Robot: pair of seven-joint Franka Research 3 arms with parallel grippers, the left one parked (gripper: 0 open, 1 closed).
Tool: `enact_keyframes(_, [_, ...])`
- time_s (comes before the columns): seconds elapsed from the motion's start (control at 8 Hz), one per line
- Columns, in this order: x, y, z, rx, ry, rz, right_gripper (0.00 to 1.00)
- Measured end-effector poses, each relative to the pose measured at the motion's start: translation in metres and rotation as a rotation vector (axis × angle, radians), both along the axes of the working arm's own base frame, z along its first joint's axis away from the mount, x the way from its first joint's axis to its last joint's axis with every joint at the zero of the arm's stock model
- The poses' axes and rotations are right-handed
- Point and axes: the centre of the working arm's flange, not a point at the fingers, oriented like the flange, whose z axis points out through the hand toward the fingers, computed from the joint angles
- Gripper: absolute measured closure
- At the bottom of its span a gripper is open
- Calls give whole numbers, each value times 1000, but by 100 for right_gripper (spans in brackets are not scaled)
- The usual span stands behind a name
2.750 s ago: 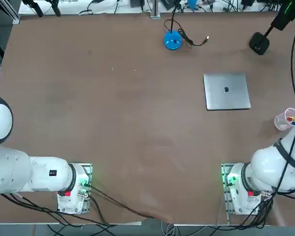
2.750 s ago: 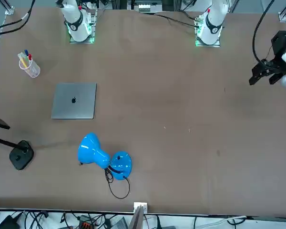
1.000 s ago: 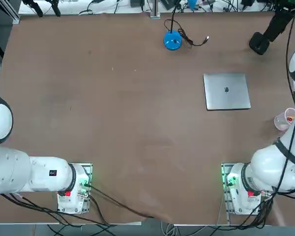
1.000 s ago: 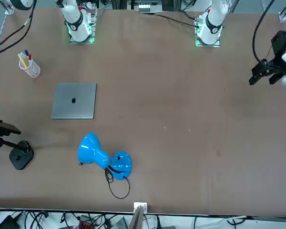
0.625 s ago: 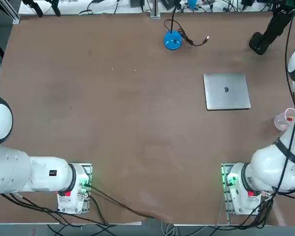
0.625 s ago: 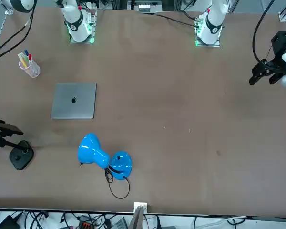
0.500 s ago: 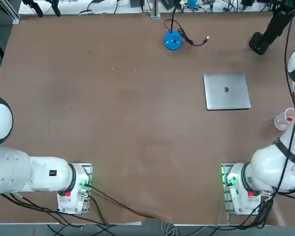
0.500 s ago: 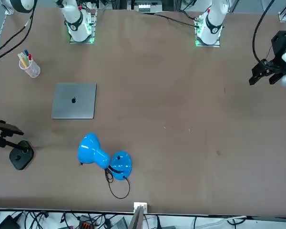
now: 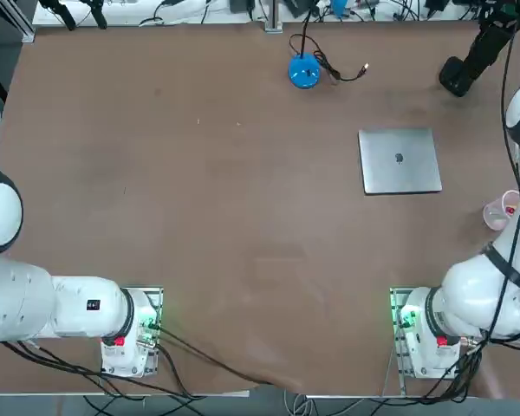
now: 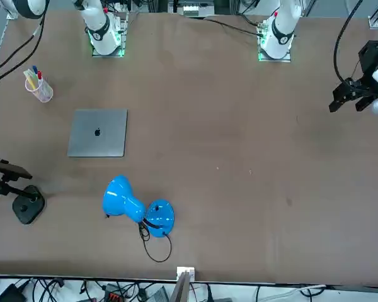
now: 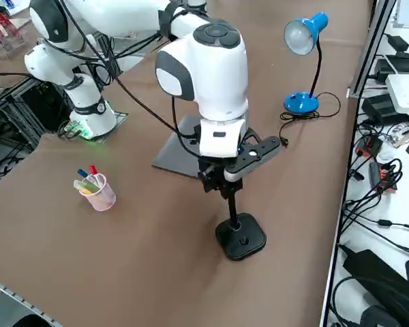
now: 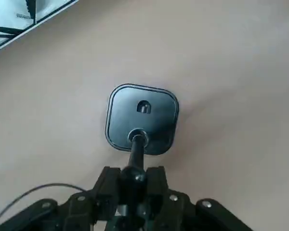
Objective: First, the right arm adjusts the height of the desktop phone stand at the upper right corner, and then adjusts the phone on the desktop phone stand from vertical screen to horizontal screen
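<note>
In the right side view, left to right: a clear plastic cup of markers (image 11: 95,189), then the glossy white right arm (image 11: 208,75), its gripper (image 11: 223,182) clamped on the slim black desktop phone stand (image 11: 240,235) at the table's far right corner, carrying the thin black phone (image 11: 258,150). An off-axis pull could tip the rounded matte base or drop the smooth phone.
</note>
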Motion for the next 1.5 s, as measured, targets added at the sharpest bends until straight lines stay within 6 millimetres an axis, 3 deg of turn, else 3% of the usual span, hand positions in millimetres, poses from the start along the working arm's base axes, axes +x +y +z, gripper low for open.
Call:
enact_keyframes(0.25, [-1,-1,-42,12,45,0,36])
enact_keyframes(0.5, [0,-7,-43,-2,34,0,2])
enact_keyframes(0.75, [-4,-18,-32,-18,26,-10,0])
enact_keyframes(1.12, [-6,-14,-5,-17,18,-4,0])
enact_keyframes(1.5, [-13,3,50,-23,11,80,0])
